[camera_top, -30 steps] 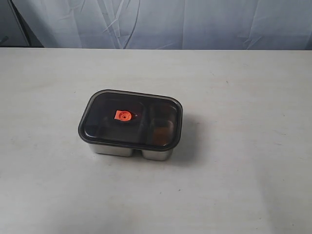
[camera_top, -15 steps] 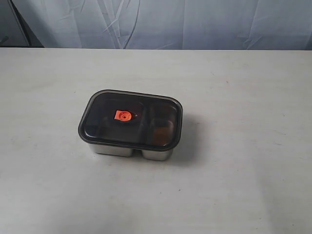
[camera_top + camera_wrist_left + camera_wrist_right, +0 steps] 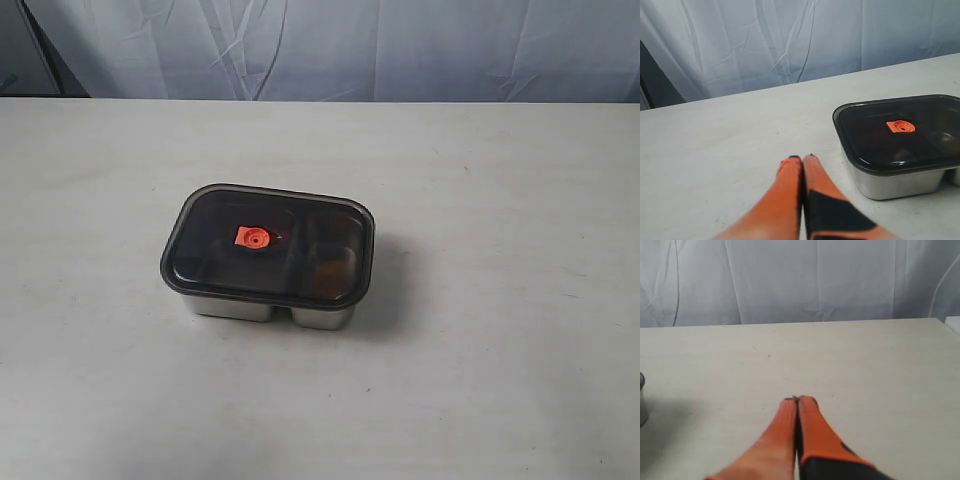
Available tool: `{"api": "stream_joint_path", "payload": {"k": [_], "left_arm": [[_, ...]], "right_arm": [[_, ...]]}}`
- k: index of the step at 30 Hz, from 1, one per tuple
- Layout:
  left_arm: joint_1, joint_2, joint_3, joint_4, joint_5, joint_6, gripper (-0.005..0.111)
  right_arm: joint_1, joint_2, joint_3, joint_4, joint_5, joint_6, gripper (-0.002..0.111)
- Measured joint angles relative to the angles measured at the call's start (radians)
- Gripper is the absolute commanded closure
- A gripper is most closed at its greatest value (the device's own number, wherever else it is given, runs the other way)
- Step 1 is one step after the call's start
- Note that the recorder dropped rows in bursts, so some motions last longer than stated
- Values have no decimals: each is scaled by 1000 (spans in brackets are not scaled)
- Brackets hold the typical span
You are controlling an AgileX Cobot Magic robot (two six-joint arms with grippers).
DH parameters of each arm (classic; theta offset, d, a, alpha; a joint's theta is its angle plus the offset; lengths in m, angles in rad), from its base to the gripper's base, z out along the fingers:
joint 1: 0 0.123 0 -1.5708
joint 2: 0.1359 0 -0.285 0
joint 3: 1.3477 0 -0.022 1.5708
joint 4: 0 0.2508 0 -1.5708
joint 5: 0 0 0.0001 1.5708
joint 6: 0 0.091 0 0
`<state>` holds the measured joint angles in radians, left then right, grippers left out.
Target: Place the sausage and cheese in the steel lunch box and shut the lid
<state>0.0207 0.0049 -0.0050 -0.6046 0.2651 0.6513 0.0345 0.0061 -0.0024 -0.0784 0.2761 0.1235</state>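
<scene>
Pale wrinkled curtain backs a white tabletop, where the shallow rectangular steel lunch box sits with its dark smoky translucent lid seated flat all round, orange valve tab uppermost. That suggests the closing is done. The sausage is not visible through the tint. A dim warm patch in the narrow compartment may be the cheese. Left gripper and right gripper are pinched together, empty, well clear of the box. No brand or lettering is legible.
</scene>
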Motion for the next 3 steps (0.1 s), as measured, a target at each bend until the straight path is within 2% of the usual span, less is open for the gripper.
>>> {"api": "stream_joint_path", "payload": {"k": [3], "left_arm": [[0,0,0,0,0,0,107]], "right_arm": [[0,0,2,-6,25,0,109]]}}
